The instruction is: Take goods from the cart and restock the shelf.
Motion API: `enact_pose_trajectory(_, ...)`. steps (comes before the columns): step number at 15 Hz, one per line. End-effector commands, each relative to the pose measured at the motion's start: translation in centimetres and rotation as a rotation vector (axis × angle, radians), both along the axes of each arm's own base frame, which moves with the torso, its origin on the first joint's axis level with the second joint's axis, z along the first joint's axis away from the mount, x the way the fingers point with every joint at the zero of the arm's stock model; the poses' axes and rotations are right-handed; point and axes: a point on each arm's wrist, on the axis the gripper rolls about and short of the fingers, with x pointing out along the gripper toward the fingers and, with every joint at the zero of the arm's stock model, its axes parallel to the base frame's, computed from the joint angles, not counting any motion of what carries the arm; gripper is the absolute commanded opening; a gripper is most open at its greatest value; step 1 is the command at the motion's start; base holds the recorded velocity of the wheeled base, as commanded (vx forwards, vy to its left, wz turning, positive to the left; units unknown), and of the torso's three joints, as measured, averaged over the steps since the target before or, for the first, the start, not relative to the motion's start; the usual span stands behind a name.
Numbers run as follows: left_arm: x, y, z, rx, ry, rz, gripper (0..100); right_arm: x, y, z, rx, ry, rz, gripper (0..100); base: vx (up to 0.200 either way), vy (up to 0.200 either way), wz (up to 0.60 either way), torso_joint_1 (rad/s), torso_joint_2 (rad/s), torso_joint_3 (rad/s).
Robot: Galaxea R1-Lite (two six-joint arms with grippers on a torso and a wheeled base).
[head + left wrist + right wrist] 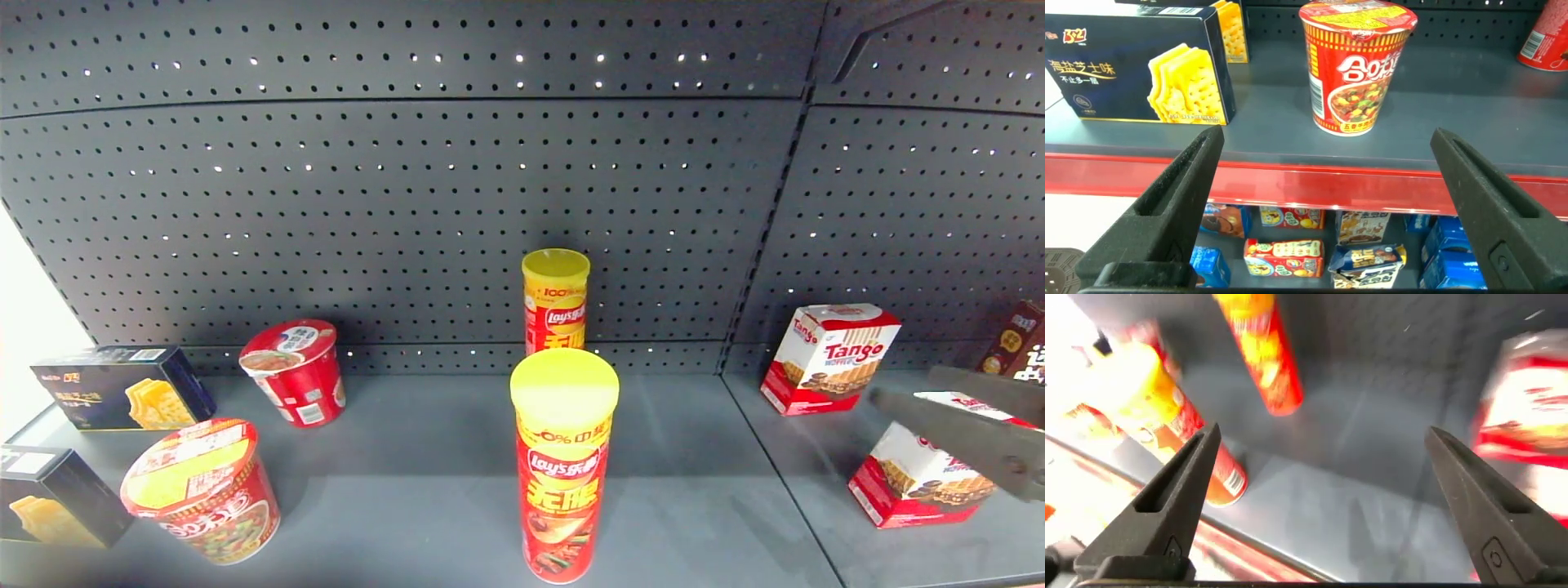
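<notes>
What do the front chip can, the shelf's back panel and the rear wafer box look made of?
Front chip can: likely cardboard tube, glossy printed wrap, yellow plastic-looking lid. Back panel: probably painted metal, matte, rows of punched holes. Rear wafer box: printed cardboard, sharp folded edges.

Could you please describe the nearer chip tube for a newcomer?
Find the middle of the dark grey metal shelf. Of two tall red tubes with yellow lids, it is the front tube, while the rear tube stands by the perforated back panel.
</notes>
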Motion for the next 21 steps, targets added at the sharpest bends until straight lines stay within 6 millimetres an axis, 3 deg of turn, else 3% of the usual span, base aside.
enact_pose_trajectory(1,0.0,0.0,0.0,-0.001,0.002,0.0,100,-5.1,-4.7,-1.1,0.073,-0.165,-0.069,100,0.0,0.0,0.0,0.0,0.0,0.0)
enact_pose_trajectory(3,0.0,0.0,0.0,-0.001,0.003,0.0,100,-7.1,-5.7,-4.6,-0.004,-0.212,-0.138,100,0.0,0.0,0.0,0.0,0.0,0.0)
enact_pose_trajectory(6,0.0,0.0,0.0,-0.001,0.0,0.0,100,-8.2,-6.1,-9.0,-0.189,-0.218,-0.324,100,0.0,0.0,0.0,0.0,0.0,0.0)
enact_pose_trajectory(9,0.0,0.0,0.0,-0.001,0.002,0.0,100,-9.6,-6.1,-14.2,-0.215,-0.202,-0.471,100,0.0,0.0,0.0,0.0,0.0,0.0)
enact_pose_trajectory(13,0.0,0.0,0.0,-0.001,0.002,0.0,100,-11.1,-6.2,-16.4,-0.224,-0.174,-0.506,100,0.0,0.0,0.0,0.0,0.0,0.0)
enact_pose_trajectory(21,0.0,0.0,0.0,-0.001,0.002,0.0,100,-11.2,-6.5,-16.8,-0.178,-0.14,-0.54,100,0.0,0.0,0.0,0.0,0.0,0.0)
